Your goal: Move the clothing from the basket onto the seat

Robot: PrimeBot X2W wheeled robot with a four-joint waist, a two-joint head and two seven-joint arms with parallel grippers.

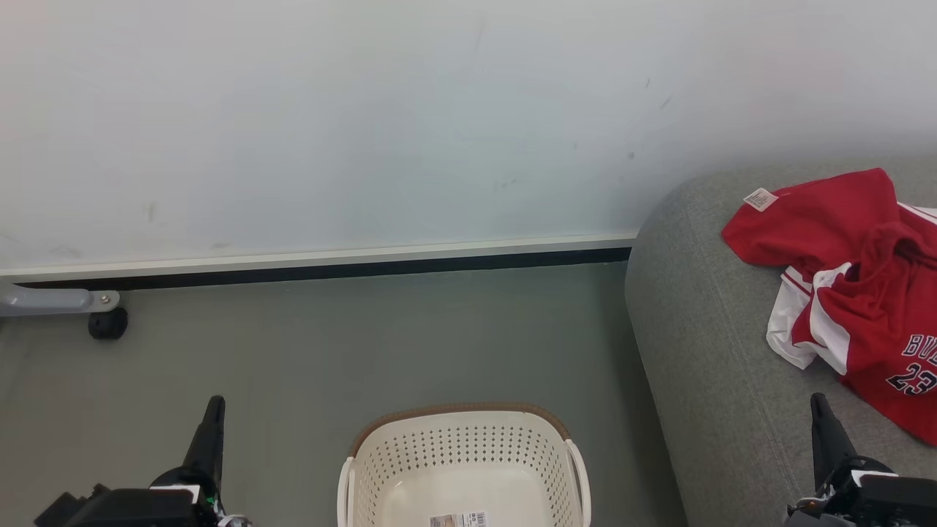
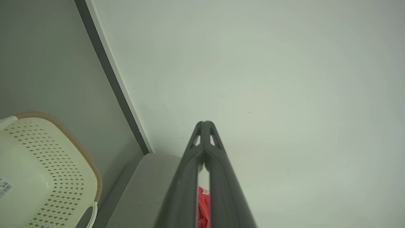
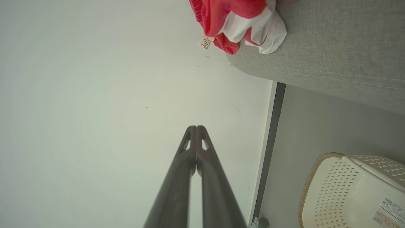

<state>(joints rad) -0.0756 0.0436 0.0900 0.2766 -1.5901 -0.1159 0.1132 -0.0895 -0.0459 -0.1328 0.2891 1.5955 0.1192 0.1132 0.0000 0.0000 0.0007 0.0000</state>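
Note:
The red clothing [image 1: 856, 285] with white panels and the number 23 lies crumpled on the grey seat [image 1: 703, 337] at the right; it also shows in the right wrist view as clothing [image 3: 240, 22] on the seat [image 3: 332, 47]. The cream basket [image 1: 465, 468] stands on the floor at bottom centre, holding nothing but its barcode sticker [image 1: 459, 520]. My left gripper [image 1: 214, 404] is shut at lower left, left of the basket, holding nothing. My right gripper [image 1: 818, 401] is shut at lower right over the seat, just below the clothing. Both point up toward the wall.
A white wall [image 1: 366, 110] with a dark baseboard [image 1: 329, 269] runs behind the grey floor [image 1: 329, 344]. A grey metal leg with a black caster [image 1: 107, 323] sits at the far left by the wall.

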